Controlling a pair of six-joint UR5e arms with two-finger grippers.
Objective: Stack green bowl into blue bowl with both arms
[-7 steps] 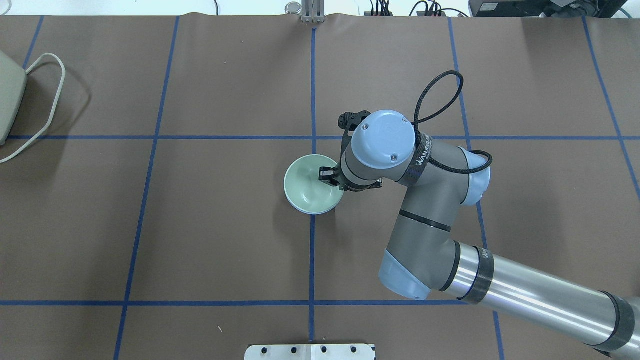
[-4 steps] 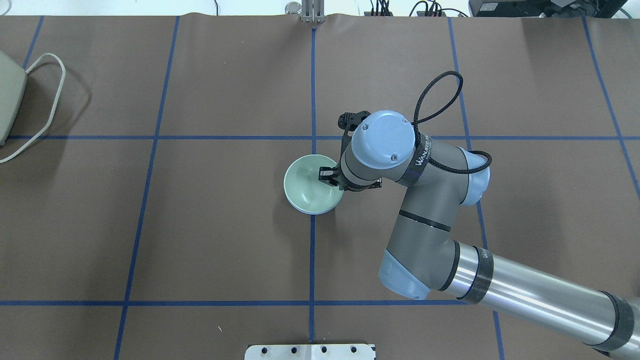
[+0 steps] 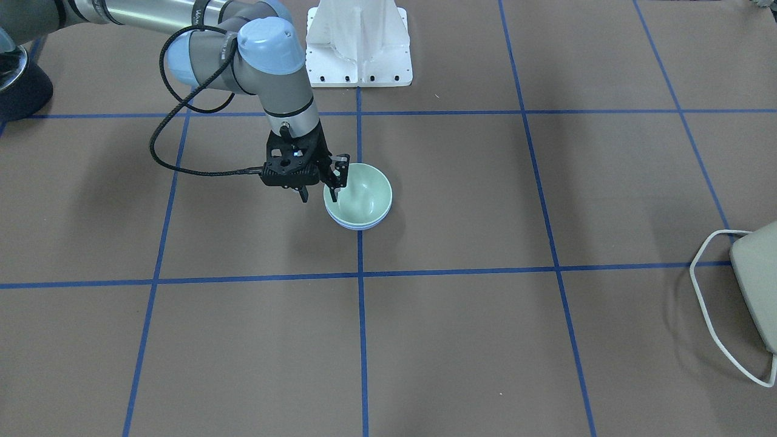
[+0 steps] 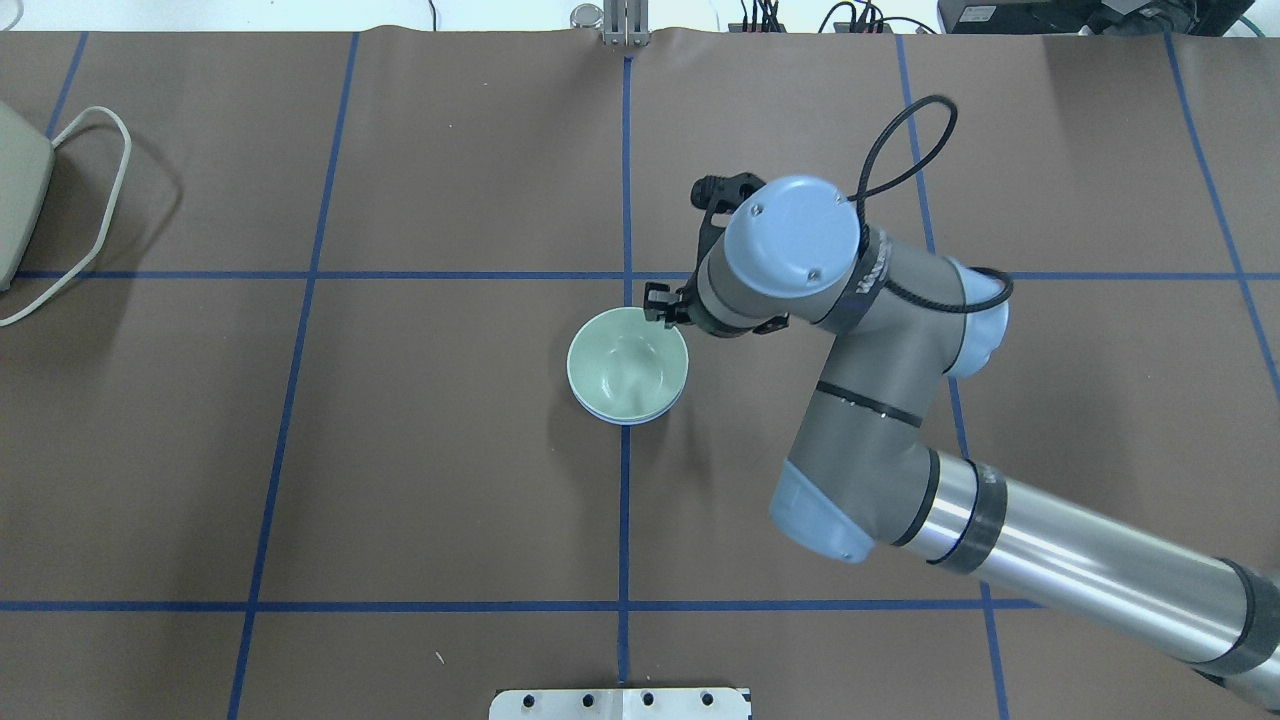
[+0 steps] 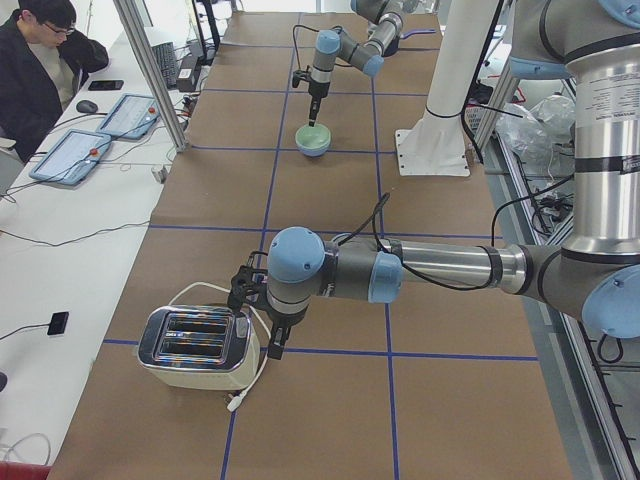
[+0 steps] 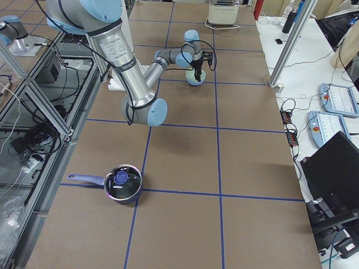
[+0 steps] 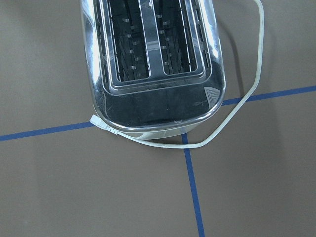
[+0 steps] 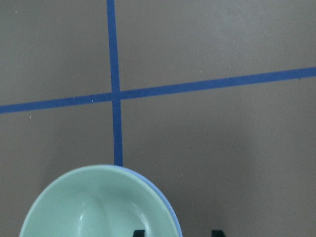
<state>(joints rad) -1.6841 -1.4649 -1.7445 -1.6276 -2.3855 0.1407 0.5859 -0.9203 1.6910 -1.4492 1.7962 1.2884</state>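
Note:
The green bowl (image 4: 625, 365) sits nested inside the blue bowl (image 4: 625, 419) at the table's middle; only a thin blue edge shows under it. Both also show in the front view, the green bowl (image 3: 363, 191) above the blue bowl's edge (image 3: 358, 226). My right gripper (image 3: 318, 194) is open and empty, raised beside the bowls' rim on the robot's right. The right wrist view shows its open fingertips (image 8: 138, 232) just off the green bowl (image 8: 94, 207). My left gripper (image 5: 272, 345) hangs over the toaster (image 5: 195, 348) far to the left; I cannot tell if it is open.
The toaster (image 4: 15, 190) and its white cord (image 4: 95, 215) lie at the table's left end. A dark pot with a lid (image 6: 122, 184) stands at the right end. The white pedestal base (image 3: 359, 42) is at the robot's side.
My right gripper has come out of the green bowl and moved up and away toward the far side. The green bowl stays nested in the blue bowl.

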